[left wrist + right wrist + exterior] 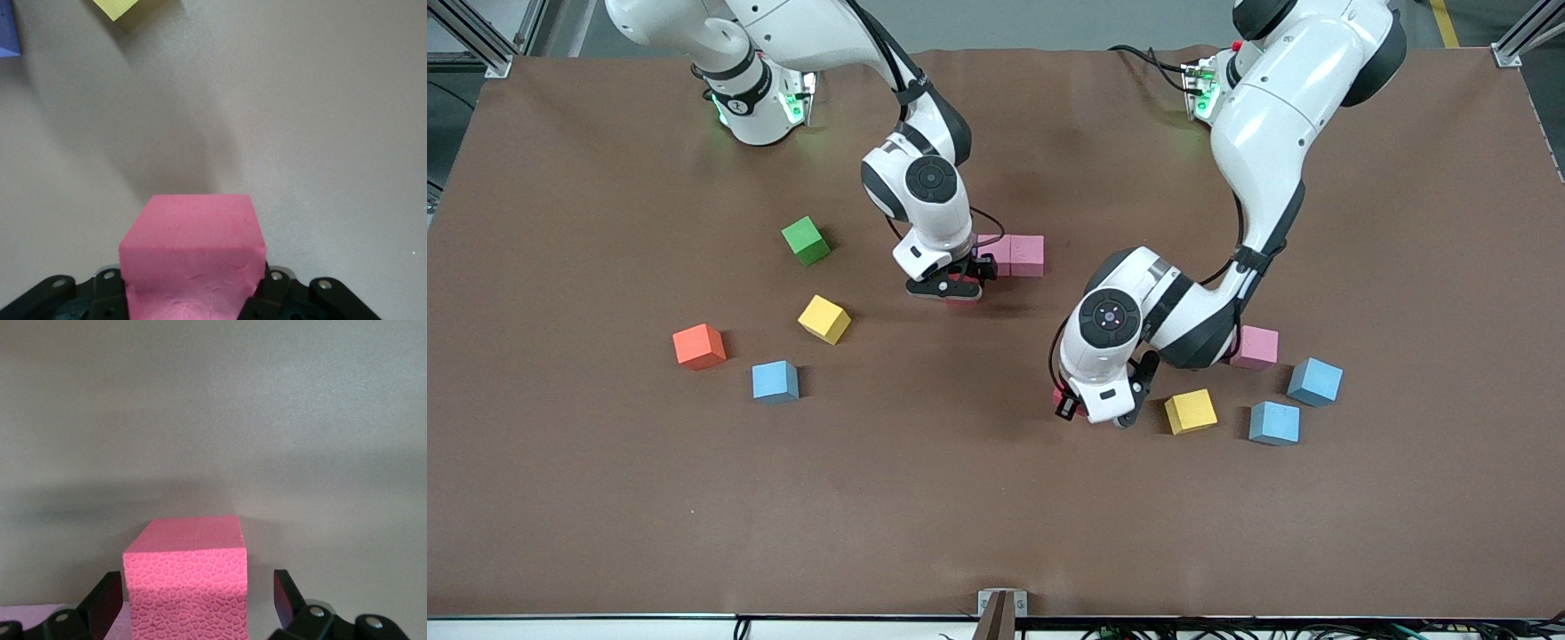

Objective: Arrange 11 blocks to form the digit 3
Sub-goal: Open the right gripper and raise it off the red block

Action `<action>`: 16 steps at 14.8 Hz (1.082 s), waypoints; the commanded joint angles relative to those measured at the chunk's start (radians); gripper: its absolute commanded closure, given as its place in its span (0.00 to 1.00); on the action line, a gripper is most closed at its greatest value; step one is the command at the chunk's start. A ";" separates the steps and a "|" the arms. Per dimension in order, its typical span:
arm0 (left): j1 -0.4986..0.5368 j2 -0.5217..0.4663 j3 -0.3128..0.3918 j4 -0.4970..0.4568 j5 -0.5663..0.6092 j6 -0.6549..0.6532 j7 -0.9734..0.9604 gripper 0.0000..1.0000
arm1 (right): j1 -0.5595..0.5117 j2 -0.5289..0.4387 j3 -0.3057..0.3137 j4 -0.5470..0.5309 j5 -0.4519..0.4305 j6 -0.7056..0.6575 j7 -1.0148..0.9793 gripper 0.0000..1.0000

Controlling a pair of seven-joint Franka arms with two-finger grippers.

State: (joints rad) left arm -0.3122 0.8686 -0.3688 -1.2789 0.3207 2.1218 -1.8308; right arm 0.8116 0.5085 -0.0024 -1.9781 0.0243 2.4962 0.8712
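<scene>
Judging by looks, these foam blocks are light and squishy: left gripper pinches a red block by flat sides, right gripper stands open around another red block.

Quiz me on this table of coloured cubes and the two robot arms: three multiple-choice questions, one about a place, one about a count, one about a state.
1. The green cube lies:
A. toward the right arm's end
B. toward the left arm's end
C. on a pink cube

2. Blue cubes in the front view:
A. one
B. two
C. three

3. The right gripper is:
A. shut on a yellow cube
B. open around a red cube
C. out of sight

Answers:
1 A, it sits near that arm's base.
2 C, three show.
3 B, gaps show beside the cube.
</scene>
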 commanded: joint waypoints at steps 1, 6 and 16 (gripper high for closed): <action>0.001 -0.014 0.002 -0.007 0.018 0.001 0.001 0.56 | 0.004 -0.011 -0.007 -0.005 -0.001 -0.023 -0.027 0.00; 0.001 -0.014 0.002 -0.007 0.018 0.001 0.001 0.56 | 0.006 -0.018 -0.007 -0.005 -0.001 -0.046 -0.037 0.00; -0.004 -0.014 0.004 -0.007 0.018 0.001 0.001 0.56 | 0.008 -0.019 -0.007 -0.005 -0.012 -0.051 -0.037 0.00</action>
State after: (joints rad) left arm -0.3130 0.8686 -0.3680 -1.2789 0.3207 2.1218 -1.8308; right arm 0.8116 0.5080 -0.0036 -1.9742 0.0190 2.4577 0.8417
